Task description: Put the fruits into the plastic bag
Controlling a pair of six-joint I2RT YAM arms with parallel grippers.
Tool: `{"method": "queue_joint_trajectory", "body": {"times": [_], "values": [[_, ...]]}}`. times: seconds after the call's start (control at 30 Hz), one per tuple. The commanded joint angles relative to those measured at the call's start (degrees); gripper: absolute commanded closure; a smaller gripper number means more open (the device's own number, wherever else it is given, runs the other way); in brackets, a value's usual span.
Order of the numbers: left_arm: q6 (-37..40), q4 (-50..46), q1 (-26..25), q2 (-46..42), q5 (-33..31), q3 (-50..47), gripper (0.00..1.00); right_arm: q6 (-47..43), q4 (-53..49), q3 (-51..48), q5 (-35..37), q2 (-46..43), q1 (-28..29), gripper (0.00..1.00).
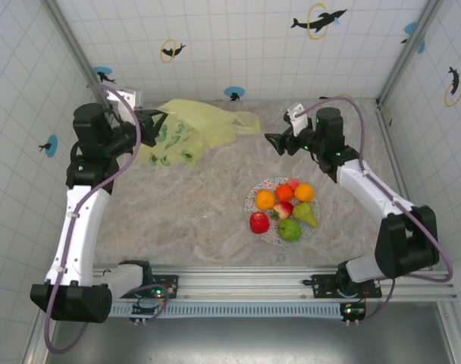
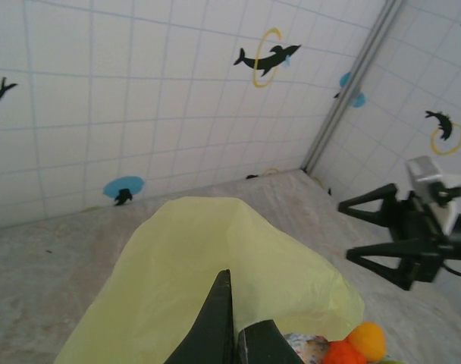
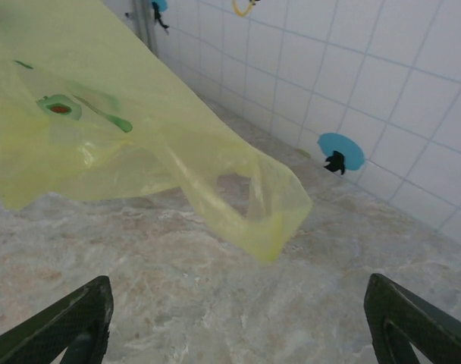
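Note:
The yellow plastic bag hangs in the air over the back of the table, held up by its left edge. My left gripper is shut on that edge; in the left wrist view the closed fingers press into the yellow film. The fruits sit on a speckled plate: oranges, a red apple, a green apple, a green pear and a red-pink piece. My right gripper stands open just right of the bag's handle, holding nothing.
Tiled walls with dolphin stickers close the table in at the back and both sides. A metal rail runs along the near edge. Bare marbled tabletop stretches between the bag and the plate.

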Motion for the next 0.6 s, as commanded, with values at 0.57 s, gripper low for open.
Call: {"method": "queue_joint_trajectory", "body": {"times": [0.57], "values": [[-5.0, -1.9, -0.3, 1.1, 10.1, 4.7, 1.00, -5.4, 16.2, 3.3, -15.7, 7.4, -0.1, 0.21]]}}
